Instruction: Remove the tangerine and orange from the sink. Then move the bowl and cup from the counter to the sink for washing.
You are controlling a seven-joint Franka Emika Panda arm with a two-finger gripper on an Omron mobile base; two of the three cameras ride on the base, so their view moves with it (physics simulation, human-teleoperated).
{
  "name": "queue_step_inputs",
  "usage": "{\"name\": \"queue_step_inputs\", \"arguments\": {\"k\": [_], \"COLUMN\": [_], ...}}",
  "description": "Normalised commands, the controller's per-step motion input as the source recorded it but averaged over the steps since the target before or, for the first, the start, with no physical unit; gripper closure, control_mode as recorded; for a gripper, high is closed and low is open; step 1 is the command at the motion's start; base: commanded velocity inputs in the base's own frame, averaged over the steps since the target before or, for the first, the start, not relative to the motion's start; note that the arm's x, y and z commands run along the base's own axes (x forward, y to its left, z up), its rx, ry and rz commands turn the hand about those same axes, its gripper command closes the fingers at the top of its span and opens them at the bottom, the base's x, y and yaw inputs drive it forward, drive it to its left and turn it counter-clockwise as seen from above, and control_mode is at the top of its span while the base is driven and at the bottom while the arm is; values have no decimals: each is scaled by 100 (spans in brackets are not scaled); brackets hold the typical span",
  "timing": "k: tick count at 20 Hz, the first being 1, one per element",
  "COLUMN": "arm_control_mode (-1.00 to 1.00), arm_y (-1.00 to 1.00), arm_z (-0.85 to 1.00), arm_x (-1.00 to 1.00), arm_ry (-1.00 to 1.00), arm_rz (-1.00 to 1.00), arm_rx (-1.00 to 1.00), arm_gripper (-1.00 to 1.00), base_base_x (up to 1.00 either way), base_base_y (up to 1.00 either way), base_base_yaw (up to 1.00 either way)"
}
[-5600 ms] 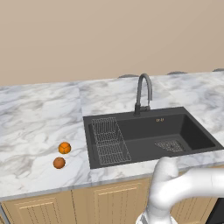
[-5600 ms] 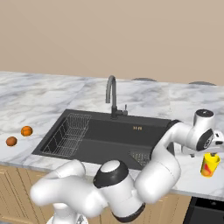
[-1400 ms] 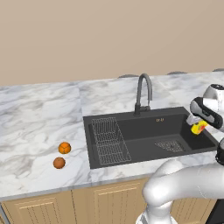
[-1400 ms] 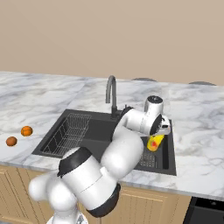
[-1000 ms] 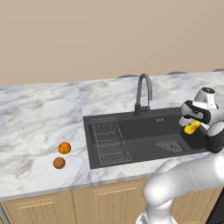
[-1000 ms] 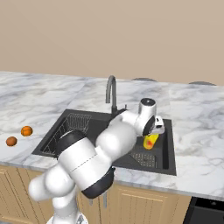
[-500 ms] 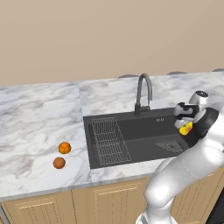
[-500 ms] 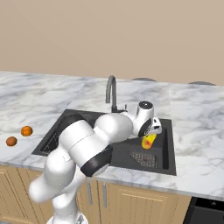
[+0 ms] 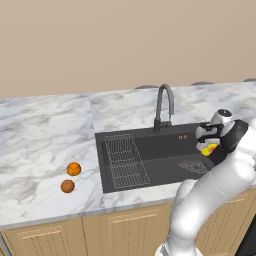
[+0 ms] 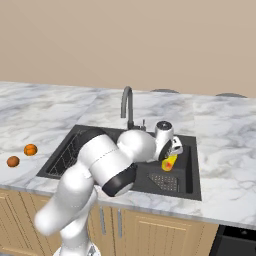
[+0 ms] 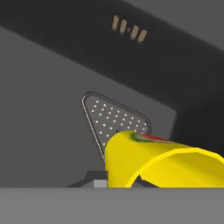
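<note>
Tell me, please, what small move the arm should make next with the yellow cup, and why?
Probably lower it a little and then open: the gripper holds the yellow cup tilted over the right part of the sink, above the perforated drain plate, apparently not yet resting on the basin floor.

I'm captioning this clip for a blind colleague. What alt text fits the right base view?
A white robot arm reaches over a dark grey sink set in a marble counter, its gripper shut on a yellow cup held above the basin's right side. A dark faucet stands behind, and two orange fruits lie on the counter at far left.
</note>
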Motion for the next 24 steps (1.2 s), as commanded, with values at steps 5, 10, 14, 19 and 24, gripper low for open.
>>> {"name": "queue_step_inputs", "arguments": {"k": [5,10,14,19,24], "arm_control_mode": [-100,-100,-100,-100,-100], "arm_y": [-1,-6,-4,-7,-14], "arm_z": [-23,-23,-26,-24,-21], "arm_x": [28,25,18,20,21], "arm_ry": [0,0,4,5,3], "arm_rz": [2,1,3,6,7], "arm_rx": [-11,-10,-3,0,0], "arm_gripper": [100,100,100,100,100], "base_base_x": [0,0,0,0,0], "base_base_y": [0,0,0,0,0], "base_base_yaw": [0,0,0,0,0]}}
